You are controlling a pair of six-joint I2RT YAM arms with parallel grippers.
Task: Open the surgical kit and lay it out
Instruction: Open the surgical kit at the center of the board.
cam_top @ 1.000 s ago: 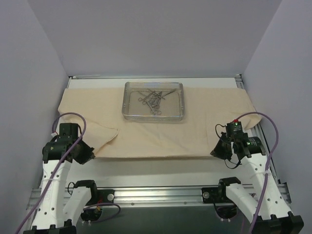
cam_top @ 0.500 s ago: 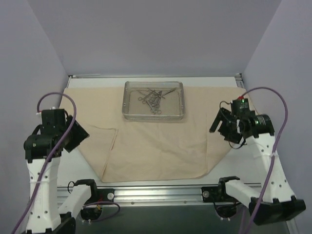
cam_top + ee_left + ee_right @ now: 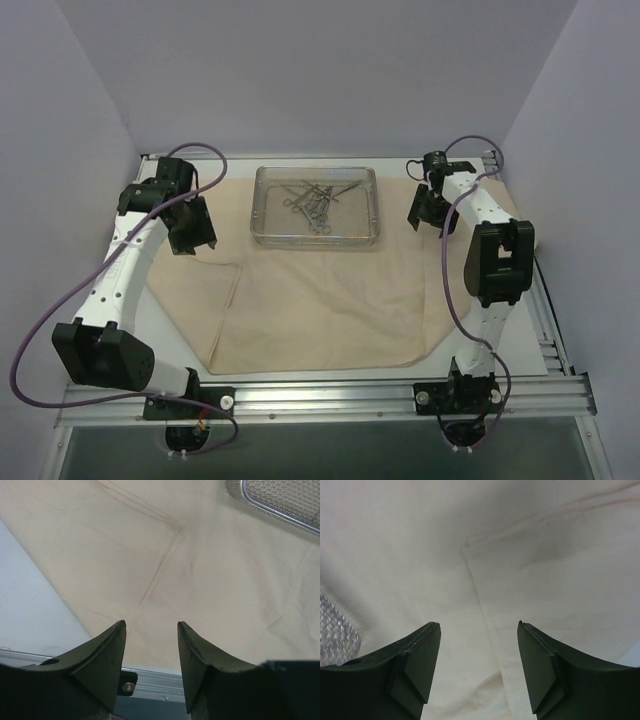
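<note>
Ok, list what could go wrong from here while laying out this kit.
1. The tray sits on the cloth, so a tug on the cloth from the open left pincer or right pincer could drag it.
2. The instruments lie crossed in a heap, so lifting one may snag others.
3. A flap of cloth appears folded over at the near left, and items set there could sit unevenly.
</note>
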